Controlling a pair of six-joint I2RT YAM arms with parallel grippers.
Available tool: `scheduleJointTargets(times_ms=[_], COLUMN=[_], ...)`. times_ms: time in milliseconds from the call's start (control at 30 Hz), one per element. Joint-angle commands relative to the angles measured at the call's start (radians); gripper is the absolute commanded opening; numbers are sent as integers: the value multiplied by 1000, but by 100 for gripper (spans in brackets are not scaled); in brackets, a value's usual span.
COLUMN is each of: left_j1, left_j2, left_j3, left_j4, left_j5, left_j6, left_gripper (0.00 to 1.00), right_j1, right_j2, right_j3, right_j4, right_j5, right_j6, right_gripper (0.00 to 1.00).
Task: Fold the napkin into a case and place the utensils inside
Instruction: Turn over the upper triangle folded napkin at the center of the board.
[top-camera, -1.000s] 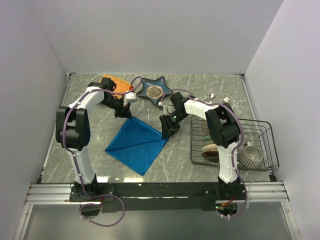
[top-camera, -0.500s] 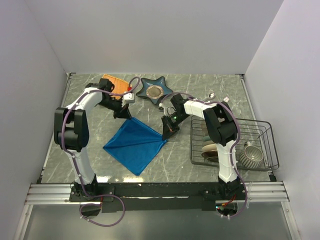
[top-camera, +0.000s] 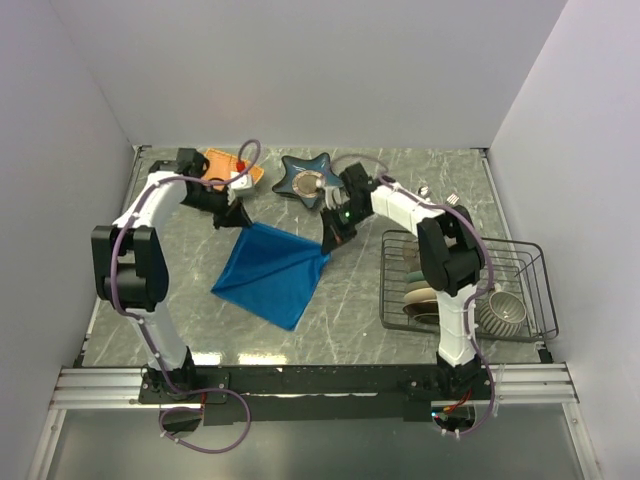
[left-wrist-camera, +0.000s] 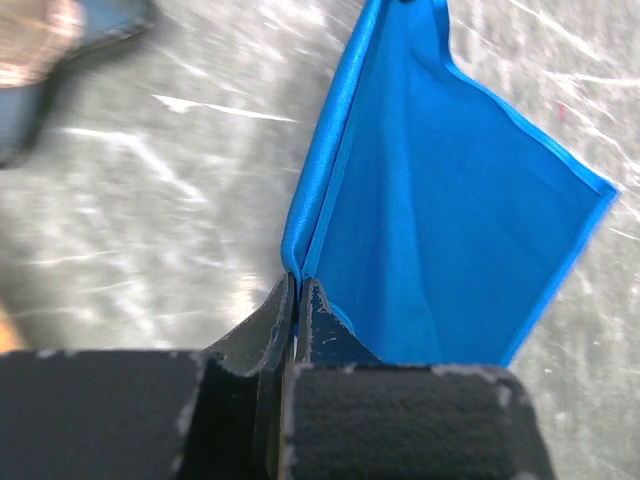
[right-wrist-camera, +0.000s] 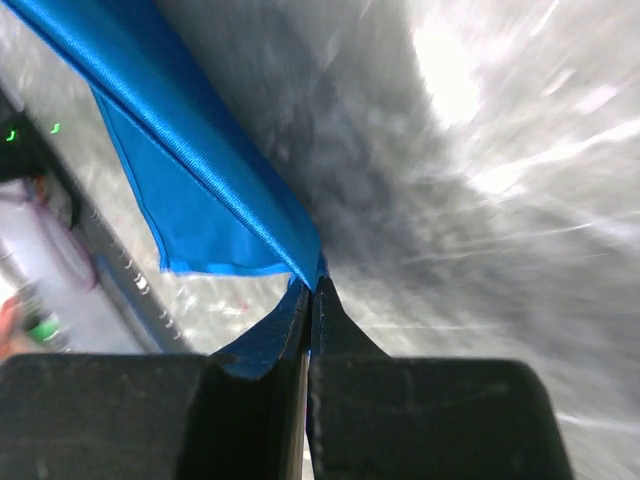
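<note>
The bright blue napkin (top-camera: 268, 275) is stretched between both grippers, its near part trailing on the marble table (top-camera: 350, 310). My left gripper (top-camera: 243, 222) is shut on the napkin's back left corner, and in the left wrist view the gripper (left-wrist-camera: 298, 287) pinches the folded edge of the napkin (left-wrist-camera: 450, 210). My right gripper (top-camera: 328, 250) is shut on the right corner; in the right wrist view that gripper (right-wrist-camera: 312, 287) holds the hem of the napkin (right-wrist-camera: 200, 170). The utensils, a small spoon (top-camera: 424, 189) and fork (top-camera: 453, 200), lie at the back right.
A dark star-shaped dish (top-camera: 305, 180) sits behind the napkin, between the two arms. An orange triangular dish (top-camera: 222, 163) lies at the back left. A wire rack (top-camera: 520, 262) with bowls and plates stands at the right.
The right gripper has shut on the napkin's corner. Both grippers have moved toward the back, pulling the napkin's far edge taut and dragging the cloth with them.
</note>
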Motion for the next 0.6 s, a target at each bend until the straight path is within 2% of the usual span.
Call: scheduleJointTargets(times_ms=[0,167,267,333,400,567], left_j1=[45,86,86,88,85,83], left_j2=[-38,-29,-93,-167,-215,-308], left_j3=[147,272,246,143,10,-231], left_j4=[6,28,101,149,208,186], left_j5=[62,79,82,79,70,48], left_j6=[7,5,19,62,99,208], left_gripper=[1,1,1,1,1,1], right_j1=[-11,-1,22,44,90,208], right_j2=[-103,-123,-183,-270,-335,-501], right_j3=[193,391,378,301,116,-350], right_j4=[-67,-88,-42,67,227,539], right_j5=[216,344,417,471,512,655], right_j6=[-97,-233,-331,-409,-468,-648], right_gripper=[0,0,0,0,0,0])
